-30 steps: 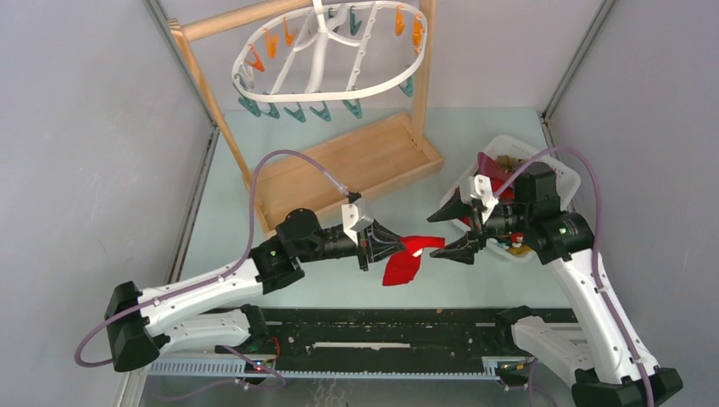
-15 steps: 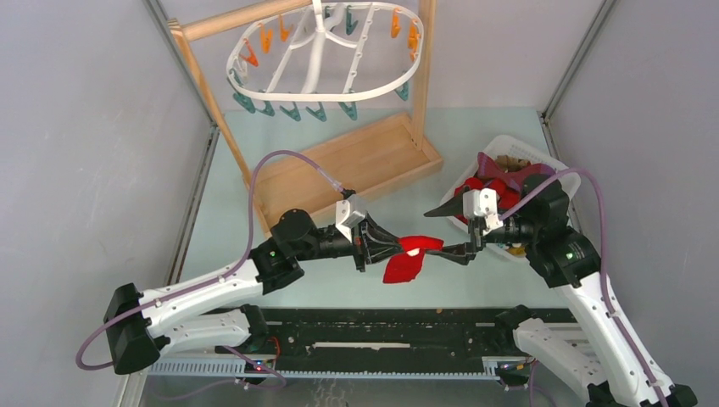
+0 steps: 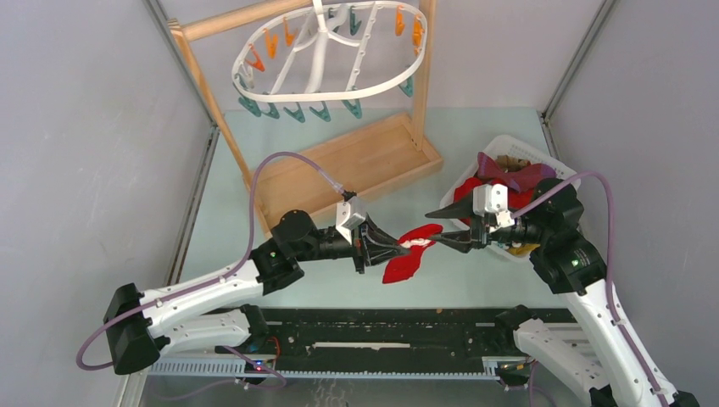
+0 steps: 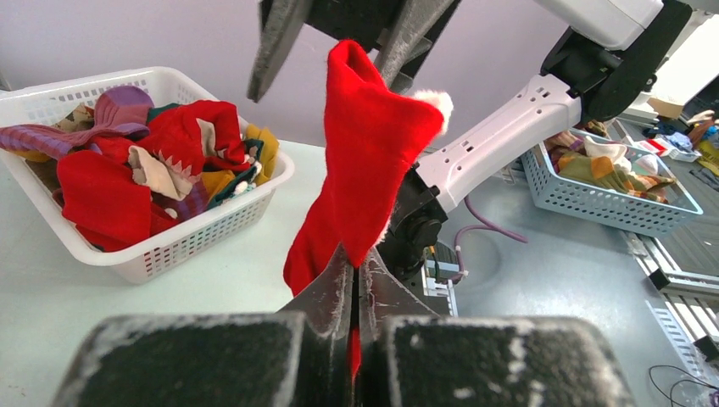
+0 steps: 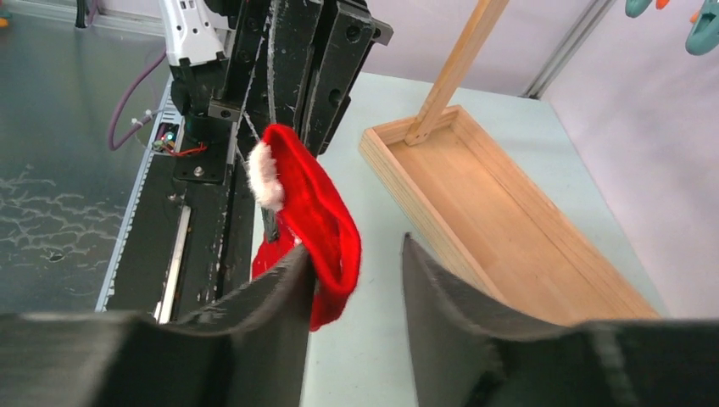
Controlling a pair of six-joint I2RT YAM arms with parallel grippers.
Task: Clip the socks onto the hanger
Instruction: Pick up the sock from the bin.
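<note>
A red sock [image 3: 410, 257] with a white cuff hangs over the table between both arms. My left gripper [image 3: 398, 246] is shut on its lower part; the left wrist view shows the sock [image 4: 373, 161] rising from the closed gripper [image 4: 354, 263]. My right gripper [image 3: 432, 229] stands open around the sock's free end. In the right wrist view the sock [image 5: 318, 220] rests against the left finger with a gap to the other, the gripper [image 5: 356, 248] half open. The white oval hanger [image 3: 331, 89] with orange and teal pins hangs at the back. More socks [image 3: 496, 182] fill a basket.
A white basket [image 3: 511, 141] stands at the right behind my right arm. The wooden stand's tray base [image 3: 356, 161] lies behind the left arm, its posts carrying the hanger. Grey walls close in both sides.
My right gripper has moved onto the sock's free end and its jaws have narrowed around it. The left gripper kept its hold. The hanger swayed slightly.
</note>
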